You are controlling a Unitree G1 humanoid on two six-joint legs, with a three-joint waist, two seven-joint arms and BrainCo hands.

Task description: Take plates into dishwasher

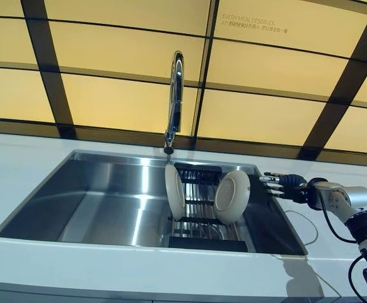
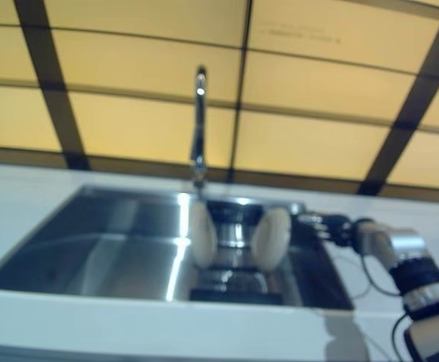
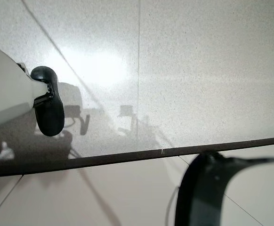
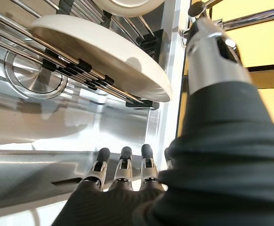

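Two white plates stand on edge in a black dish rack point(image 1: 205, 242) at the right end of a steel sink point(image 1: 76, 196): a left plate point(image 1: 174, 191) and a right plate point(image 1: 232, 197). My right hand point(image 1: 284, 184) is open and empty over the sink's right rim, its straight fingers point(image 4: 123, 165) pointing at the right plate point(image 4: 104, 56) from a short gap away. The other plate's edge point(image 4: 127, 4) shows beyond it. My left hand point(image 3: 5, 89) shows only in the left wrist view, low over a tiled floor and far from the sink. No dishwasher is in view.
A tall chrome faucet point(image 1: 175, 95) rises behind the sink, its spout just above the left plate. A white counter point(image 1: 19, 164) surrounds the sink, backed by a yellow panelled wall. The sink's left part holds nothing; its drain point(image 4: 33, 70) lies under the rack.
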